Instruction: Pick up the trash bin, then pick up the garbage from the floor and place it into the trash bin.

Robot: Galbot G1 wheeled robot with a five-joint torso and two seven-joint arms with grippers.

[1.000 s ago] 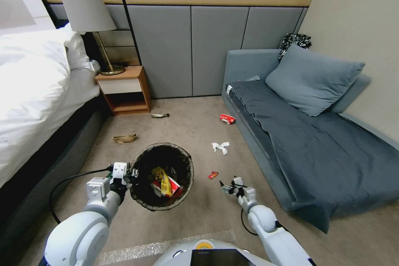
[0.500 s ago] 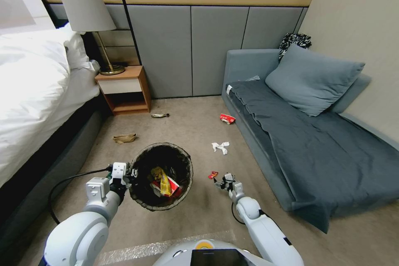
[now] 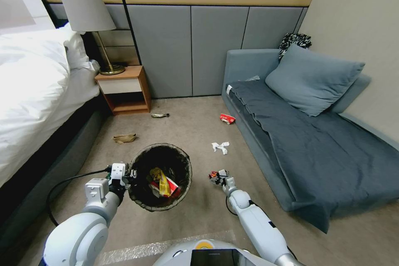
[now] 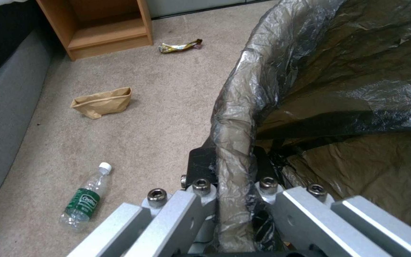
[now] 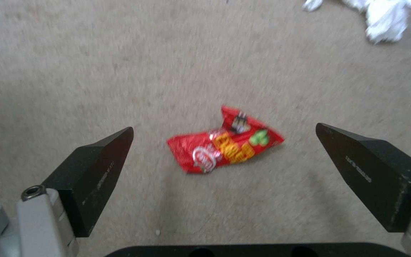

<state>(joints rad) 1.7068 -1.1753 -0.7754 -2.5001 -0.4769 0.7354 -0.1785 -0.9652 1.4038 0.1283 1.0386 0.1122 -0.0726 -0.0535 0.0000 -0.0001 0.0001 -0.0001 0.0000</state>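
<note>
The trash bin (image 3: 146,158), black with a dark liner, hangs just above the floor with my left gripper (image 3: 124,173) shut on its rim (image 4: 234,135); a yellow wrapper (image 3: 162,181) and red-and-white packets lie inside. My right gripper (image 3: 216,176) hovers low over a small red packet (image 5: 224,146) on the floor (image 3: 195,133), jaws open to either side of it and not touching. More garbage lies around: crumpled white paper (image 3: 220,146), a red-and-white packet (image 3: 227,119), a brown paper bag (image 4: 102,102), a shiny wrapper (image 4: 180,46) and a green-labelled bottle (image 4: 84,200).
A bed (image 3: 33,87) runs along the left, with a wooden nightstand (image 3: 124,89) and lamp (image 3: 89,16) beyond it. A grey sofa (image 3: 316,141) lines the right. A black cable (image 3: 66,183) trails from the left arm. Open carpet lies between bed and sofa.
My right gripper has moved left and forward across the floor and now sits over the small red packet. The left arm and bin have stayed still.
</note>
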